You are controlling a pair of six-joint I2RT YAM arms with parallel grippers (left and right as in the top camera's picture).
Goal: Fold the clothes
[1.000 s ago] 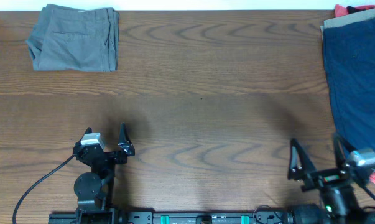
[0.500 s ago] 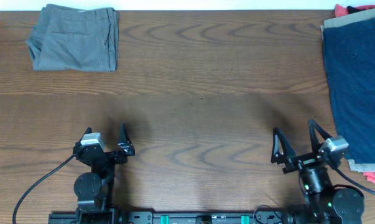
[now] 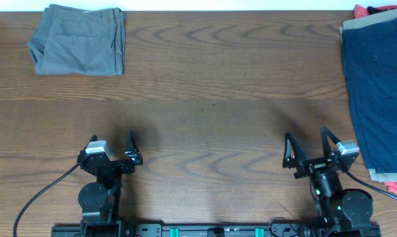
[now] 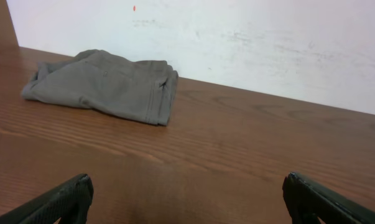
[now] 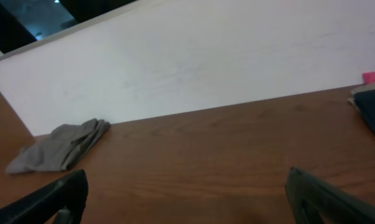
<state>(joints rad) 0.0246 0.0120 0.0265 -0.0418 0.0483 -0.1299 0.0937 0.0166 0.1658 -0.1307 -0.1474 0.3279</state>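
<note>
The grey-olive shorts (image 3: 78,39) lie folded into a compact rectangle at the table's far left corner, back pocket up. They also show in the left wrist view (image 4: 103,85) and small in the right wrist view (image 5: 60,147). My left gripper (image 3: 112,146) is open and empty near the front edge, far from the shorts; its fingers frame bare table (image 4: 187,199). My right gripper (image 3: 310,148) is open and empty at the front right (image 5: 187,199).
Navy blue shorts (image 3: 377,85) lie on a stack of tan (image 3: 366,23) and red garments (image 3: 369,10) along the right edge, close to my right gripper. A white wall borders the table's far edge.
My right arm has swung left, away from the navy stack, and is still moving near the front edge. The left arm and the grey-olive shorts have not moved.
</note>
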